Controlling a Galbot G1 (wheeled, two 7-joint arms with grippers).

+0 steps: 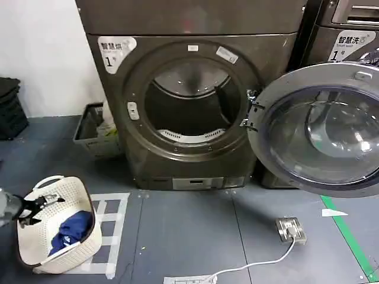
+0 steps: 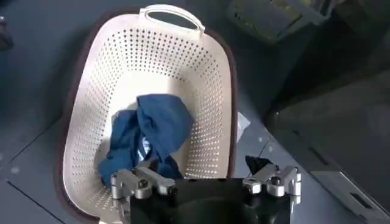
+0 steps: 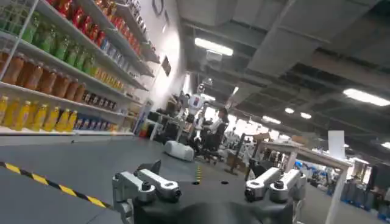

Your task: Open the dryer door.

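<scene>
The dark grey dryer (image 1: 189, 89) stands ahead, and its round door (image 1: 320, 127) hangs swung out wide to the right on its hinge, leaving the empty drum (image 1: 186, 103) exposed. My left gripper (image 1: 44, 210) is low at the far left, open, hovering over the rim of a white laundry basket (image 1: 35, 248). In the left wrist view the left gripper (image 2: 207, 173) spreads its fingers above the basket (image 2: 91, 91), holding nothing. My right gripper (image 3: 204, 173) is open and empty, facing away into the room.
Blue clothing (image 1: 71, 231) lies in the basket. A grey crate (image 1: 89, 130) sits left of the dryer, and a second machine (image 1: 349, 29) stands to its right. A small metal box (image 1: 290, 229) with a white cable lies on the floor beside green tape (image 1: 349, 236).
</scene>
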